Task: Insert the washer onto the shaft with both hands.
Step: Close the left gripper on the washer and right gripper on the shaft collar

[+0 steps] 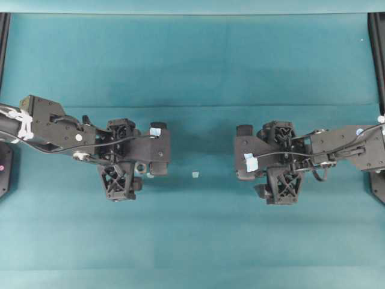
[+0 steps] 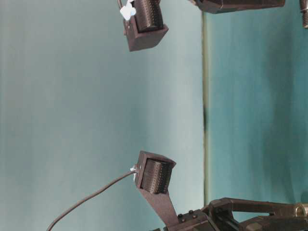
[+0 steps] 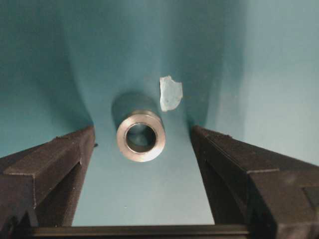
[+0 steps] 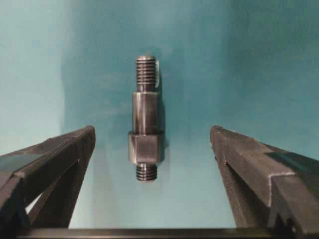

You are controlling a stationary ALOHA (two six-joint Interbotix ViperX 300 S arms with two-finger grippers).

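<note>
the washer (image 3: pixel 141 135) lies on the teal mat between your left gripper's (image 3: pixel 142 149) wide-open fingers, a pale scrap (image 3: pixel 171 93) just beyond it. the shaft (image 4: pixel 145 121) lies flat, centred in your right gripper (image 4: pixel 152 149), also spread and empty. close off-centre and either part may roll or squirt away.

A robotics lab bench is suggested: a teal mat (image 1: pixel 192 60) is spread flat over the work surface, black frame rails (image 1: pixel 376 36) are seen at its left and right edges, and two cabled arms are mounted opposite each other.
</note>
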